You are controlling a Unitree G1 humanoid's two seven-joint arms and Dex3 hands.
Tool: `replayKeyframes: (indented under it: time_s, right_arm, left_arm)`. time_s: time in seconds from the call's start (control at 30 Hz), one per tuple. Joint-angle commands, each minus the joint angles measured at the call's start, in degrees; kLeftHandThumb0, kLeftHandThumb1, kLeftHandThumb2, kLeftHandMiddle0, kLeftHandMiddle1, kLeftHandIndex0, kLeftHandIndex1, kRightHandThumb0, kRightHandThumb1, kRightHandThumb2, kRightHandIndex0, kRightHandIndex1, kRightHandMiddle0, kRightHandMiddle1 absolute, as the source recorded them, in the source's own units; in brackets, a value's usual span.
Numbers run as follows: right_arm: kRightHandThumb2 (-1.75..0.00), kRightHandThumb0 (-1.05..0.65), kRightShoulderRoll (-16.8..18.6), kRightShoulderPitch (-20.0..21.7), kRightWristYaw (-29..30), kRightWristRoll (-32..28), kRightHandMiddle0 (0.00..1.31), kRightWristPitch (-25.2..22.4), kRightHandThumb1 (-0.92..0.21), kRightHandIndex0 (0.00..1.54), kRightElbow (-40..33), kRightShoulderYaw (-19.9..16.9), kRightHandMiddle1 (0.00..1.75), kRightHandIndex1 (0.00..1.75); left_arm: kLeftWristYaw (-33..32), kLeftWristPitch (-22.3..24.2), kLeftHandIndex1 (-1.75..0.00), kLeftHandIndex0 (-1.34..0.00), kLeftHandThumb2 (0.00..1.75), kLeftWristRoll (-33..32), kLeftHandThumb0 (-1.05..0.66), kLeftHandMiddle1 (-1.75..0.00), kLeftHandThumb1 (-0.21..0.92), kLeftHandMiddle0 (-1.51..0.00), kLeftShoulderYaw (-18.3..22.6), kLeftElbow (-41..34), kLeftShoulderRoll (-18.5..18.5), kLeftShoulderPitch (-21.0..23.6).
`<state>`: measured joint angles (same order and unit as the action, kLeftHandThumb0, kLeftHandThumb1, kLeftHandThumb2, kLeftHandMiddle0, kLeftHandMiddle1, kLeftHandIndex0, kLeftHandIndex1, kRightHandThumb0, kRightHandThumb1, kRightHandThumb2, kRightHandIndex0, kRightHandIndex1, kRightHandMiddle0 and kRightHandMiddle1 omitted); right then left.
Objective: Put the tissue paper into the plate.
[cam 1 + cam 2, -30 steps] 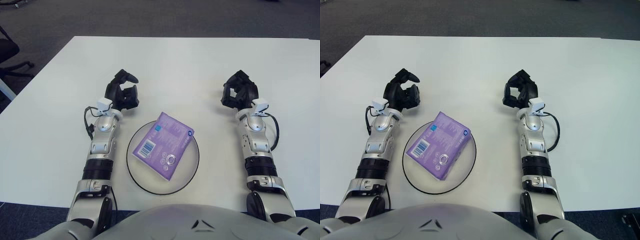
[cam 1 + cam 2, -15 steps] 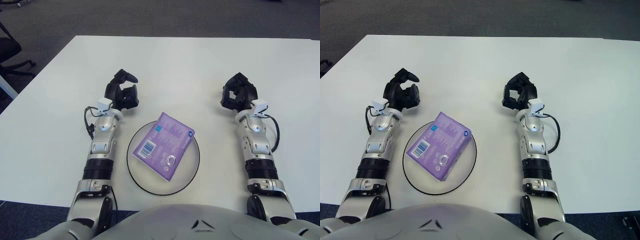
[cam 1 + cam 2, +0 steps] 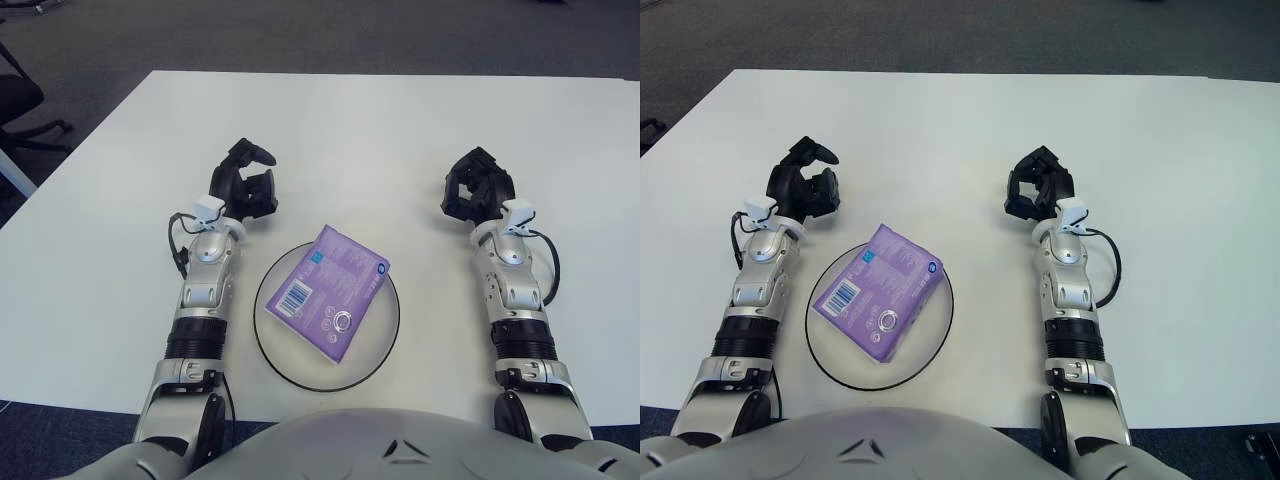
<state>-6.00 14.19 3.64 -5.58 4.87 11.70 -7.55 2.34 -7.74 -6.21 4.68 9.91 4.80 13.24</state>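
Observation:
A purple tissue paper pack (image 3: pixel 327 290) lies flat inside the white, black-rimmed plate (image 3: pixel 275 352) near the table's front edge. My left hand (image 3: pixel 246 186) shows up and to the left of the plate, its fingers relaxed and holding nothing. My right hand (image 3: pixel 476 188) shows up and to the right of the plate, a good gap away, fingers loosely curved and empty. Neither hand touches the pack or the plate.
The white table (image 3: pixel 360 130) stretches far beyond both hands. Dark carpet lies past its far edge, and an office chair base (image 3: pixel 25 120) shows off the table's left corner.
The right hand has shifted very slightly; the left hand, pack and plate have stayed put.

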Motion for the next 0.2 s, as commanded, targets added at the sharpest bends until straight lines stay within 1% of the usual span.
replayKeyframes:
  time_s: [0.0, 0.17]
  right_arm:
    - [-1.27, -0.47, 3.31, -9.15, 0.78, 0.10, 0.59, -0.57, -0.35, 1.24, 3.13, 0.08, 1.75, 1.75]
    - [-1.28, -0.47, 3.24, -9.01, 0.96, 0.05, 0.59, -0.56, -0.35, 1.23, 3.24, 0.18, 1.75, 1.75]
  left_arm:
    - [-0.20, -0.52, -1.75, -0.51, 1.16, 0.18, -0.44, -1.75, 0.45, -1.31, -0.42, 4.79, -2.47, -6.31]
    - [-0.17, -0.64, -1.75, -0.51, 1.16, 0.26, -0.44, -1.75, 0.45, -1.31, -0.47, 5.14, -2.45, -6.13]
